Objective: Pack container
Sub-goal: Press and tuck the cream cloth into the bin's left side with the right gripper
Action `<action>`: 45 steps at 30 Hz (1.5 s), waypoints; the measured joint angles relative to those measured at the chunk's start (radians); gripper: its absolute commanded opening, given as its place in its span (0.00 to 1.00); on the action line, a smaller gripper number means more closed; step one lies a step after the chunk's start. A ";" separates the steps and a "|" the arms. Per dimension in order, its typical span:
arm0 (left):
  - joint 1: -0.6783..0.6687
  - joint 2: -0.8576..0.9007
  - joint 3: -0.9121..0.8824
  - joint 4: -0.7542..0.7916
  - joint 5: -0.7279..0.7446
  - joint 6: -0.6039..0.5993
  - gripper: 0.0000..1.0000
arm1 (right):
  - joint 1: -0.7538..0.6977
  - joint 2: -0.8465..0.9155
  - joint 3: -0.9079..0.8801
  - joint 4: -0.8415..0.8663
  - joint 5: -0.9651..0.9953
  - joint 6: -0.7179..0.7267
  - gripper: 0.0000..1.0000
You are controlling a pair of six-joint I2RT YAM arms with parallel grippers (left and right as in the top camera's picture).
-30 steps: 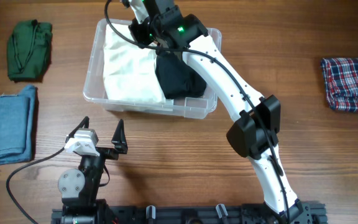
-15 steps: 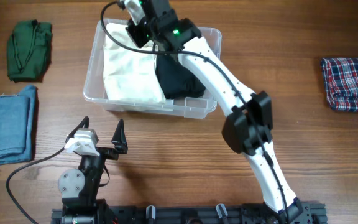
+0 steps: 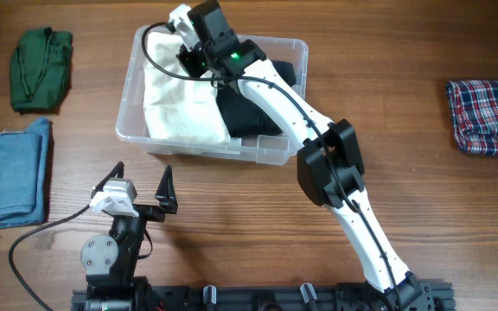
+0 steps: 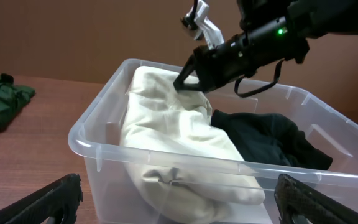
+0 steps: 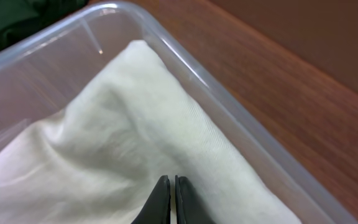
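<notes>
Wooden table (image 3: 439, 199) bearing clear container (image 3: 197, 149), green cloth (image 3: 41, 69), folded blue cloth (image 3: 7, 183), plaid cloth (image 3: 488, 117).

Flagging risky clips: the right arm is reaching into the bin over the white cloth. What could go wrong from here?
1. The right gripper, shut and close above the white cloth near the container's rim, might snag fabric and drag it out when lifting.
2. Its black cable loops beside that rim and could catch.
3. White and black cloth already fill most of the container; the green cloth, blue cloth and plaid cloth outside may not fit.
</notes>
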 measured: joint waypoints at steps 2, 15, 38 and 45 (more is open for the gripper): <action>0.000 0.000 0.000 0.000 0.000 0.000 1.00 | 0.000 0.010 0.000 0.000 0.000 0.001 0.04; 0.000 0.000 0.000 0.000 0.000 0.000 1.00 | 0.002 0.069 0.000 -0.023 0.000 0.012 0.04; 0.000 0.000 0.000 0.000 0.000 0.000 1.00 | 0.017 -0.077 0.005 -0.276 -0.081 0.080 0.04; 0.000 0.000 0.000 0.000 0.000 0.000 1.00 | 0.029 -0.159 0.021 -0.453 -0.241 0.111 0.04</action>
